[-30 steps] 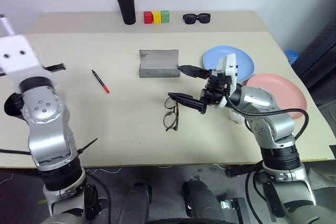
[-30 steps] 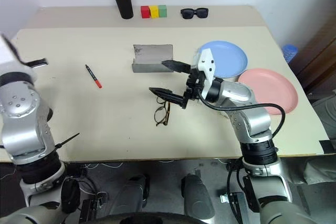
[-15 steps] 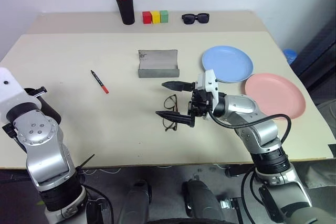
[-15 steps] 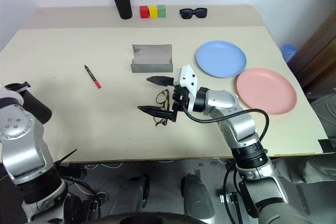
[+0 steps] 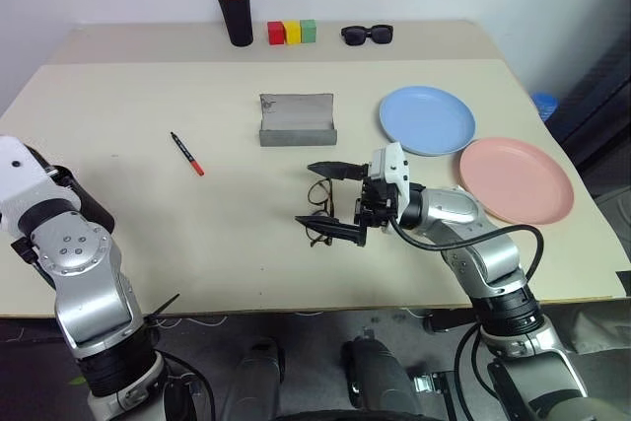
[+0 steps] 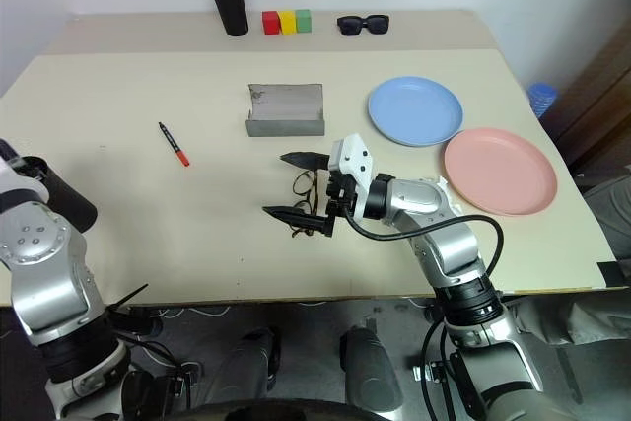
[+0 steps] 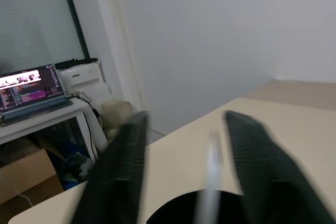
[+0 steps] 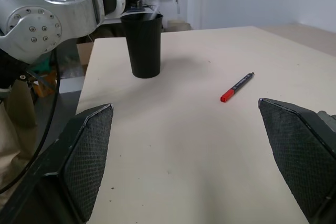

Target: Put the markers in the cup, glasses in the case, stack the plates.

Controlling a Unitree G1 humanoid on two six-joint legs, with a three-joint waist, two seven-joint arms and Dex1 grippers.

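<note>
Currently, risks are listed below, each with its cause.
Right gripper [image 5: 329,199]: its jaws are spread wide and level, nothing held; the tortoiseshell glasses [image 5: 318,210] lie on the worktop [image 5: 227,234] below the two fingers.
Glasses risk: the thin frame could be pushed along the worktop or bent if the jaws close on a lens edge or a folded arm rather than across the frame.
Case [image 5: 298,119]: the grey case is seen open, beyond the glasses and near them; a tilted carry could catch the frame on its raised wall.
Left gripper [image 7: 184,182]: its jaws are seen parted above the rim of the black cup [image 8: 143,44], with a pale blurred streak between them; whether anything is held cannot be told.
Cup risk: the cup stands near the worktop's left edge and could be knocked over by the left arm.
Marker [image 5: 187,153]: one red-tipped marker lies loose, well apart from the cup; it could roll if nudged.
Plates: the blue plate [image 5: 428,119] and the pink plate [image 5: 516,180] lie side by side, unstacked, just behind the right arm's elbow sweep.
</note>
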